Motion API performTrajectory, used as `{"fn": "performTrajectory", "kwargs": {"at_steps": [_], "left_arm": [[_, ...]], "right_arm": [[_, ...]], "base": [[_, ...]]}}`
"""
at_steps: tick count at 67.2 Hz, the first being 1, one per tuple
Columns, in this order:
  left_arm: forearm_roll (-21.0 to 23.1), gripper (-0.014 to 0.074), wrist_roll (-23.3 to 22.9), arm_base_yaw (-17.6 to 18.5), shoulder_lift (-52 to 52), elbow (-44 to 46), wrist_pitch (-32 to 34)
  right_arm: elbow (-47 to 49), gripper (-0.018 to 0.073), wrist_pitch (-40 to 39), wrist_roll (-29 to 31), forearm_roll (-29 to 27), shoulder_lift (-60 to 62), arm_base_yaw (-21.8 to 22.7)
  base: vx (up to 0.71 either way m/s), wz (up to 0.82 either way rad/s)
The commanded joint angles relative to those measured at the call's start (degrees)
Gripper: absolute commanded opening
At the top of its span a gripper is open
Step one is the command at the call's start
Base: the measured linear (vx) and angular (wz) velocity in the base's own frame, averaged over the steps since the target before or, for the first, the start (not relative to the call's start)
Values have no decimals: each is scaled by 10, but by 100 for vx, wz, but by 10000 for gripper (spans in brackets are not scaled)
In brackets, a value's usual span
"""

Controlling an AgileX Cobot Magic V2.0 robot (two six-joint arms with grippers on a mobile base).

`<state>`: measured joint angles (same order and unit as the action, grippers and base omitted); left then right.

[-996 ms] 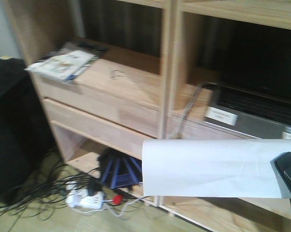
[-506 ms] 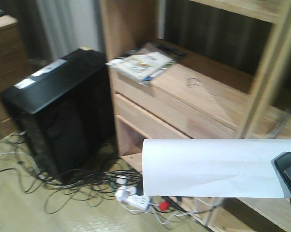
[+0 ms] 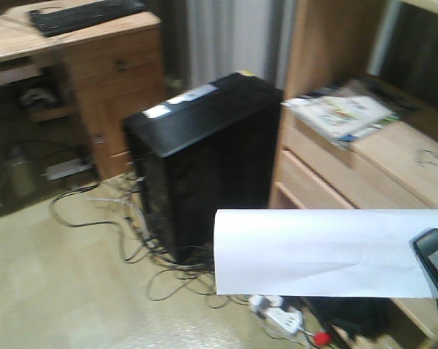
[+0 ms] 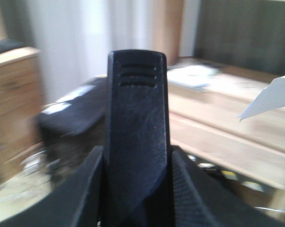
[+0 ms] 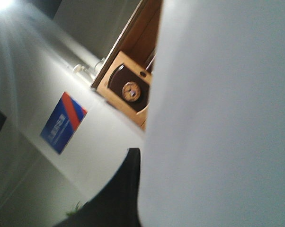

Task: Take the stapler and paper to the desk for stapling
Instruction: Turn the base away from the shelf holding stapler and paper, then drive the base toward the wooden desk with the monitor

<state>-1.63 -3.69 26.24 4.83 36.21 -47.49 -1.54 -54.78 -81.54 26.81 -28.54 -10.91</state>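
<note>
Pinching stapler [image 4: 137,118] upright w/ my L gripper [image 4: 136,198]; my R gripper [image 5: 133,189] clamps paper [image 3: 313,251], near black PC tower [image 3: 204,160].

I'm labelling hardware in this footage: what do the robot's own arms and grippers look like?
Only the jaws show. On the left gripper there are two matte black jaws, one with a finely ribbed face. Of the right gripper, one smooth, curved black jaw appears at the bottom of the frame. No arm links, cables or markings are visible, and blur hides finer detail.
</note>
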Motion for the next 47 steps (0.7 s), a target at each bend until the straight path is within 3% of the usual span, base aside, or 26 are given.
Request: {"fn": "performTrajectory", "kwargs": {"at_steps": [1, 47], "left_arm": [[0, -7, -3, 4, 8, 16, 71], [0, -7, -3, 4, 8, 16, 71]], "right_arm": [[-2, -6, -34, 8, -11, -4, 0], [-2, -6, -34, 8, -11, -4, 0]], "base": [[4, 61], [5, 53]]}}
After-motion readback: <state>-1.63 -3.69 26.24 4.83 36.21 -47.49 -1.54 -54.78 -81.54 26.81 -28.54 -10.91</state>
